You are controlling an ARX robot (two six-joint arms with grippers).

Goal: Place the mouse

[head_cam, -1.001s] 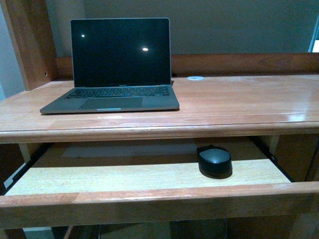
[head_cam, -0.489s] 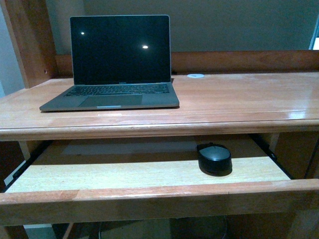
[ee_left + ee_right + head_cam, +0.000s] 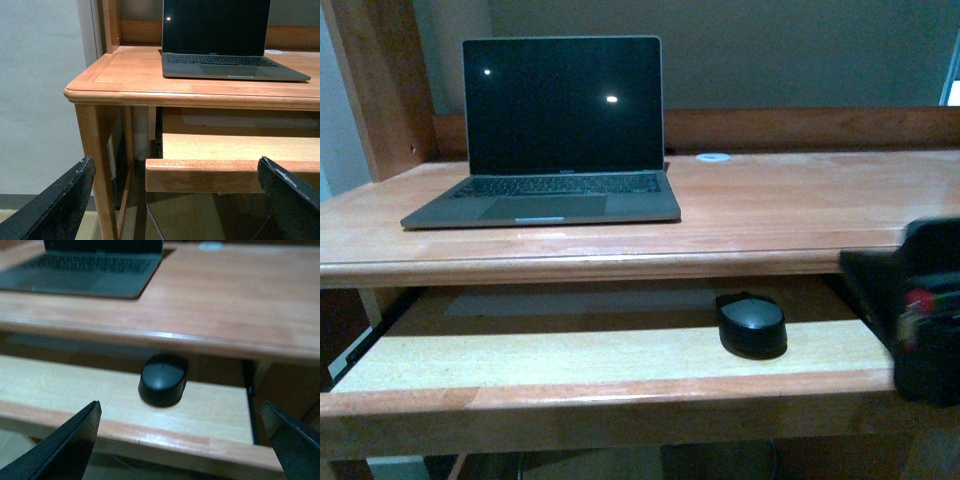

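Observation:
The small black mouse (image 3: 752,325) lies on the pulled-out keyboard tray (image 3: 520,360) under the desktop, right of the middle. In the right wrist view the mouse (image 3: 162,380) sits beyond my right gripper (image 3: 182,440), which is open and empty, level with the tray's front rail. My right gripper (image 3: 910,310) shows at the right edge of the front view, right of the mouse and apart from it. My left gripper (image 3: 175,200) is open and empty, low in front of the desk's left corner, facing the tray's left end (image 3: 200,172).
An open laptop (image 3: 555,130) with a dark screen stands on the wooden desktop (image 3: 800,200) at the left. A small white disc (image 3: 713,157) lies at the back of the desk. The desk leg (image 3: 97,150) and a wall (image 3: 35,90) are near the left gripper.
My right gripper has come into the front view at the right edge, beside the tray. The mouse and laptop have not moved; the view shifted slightly.

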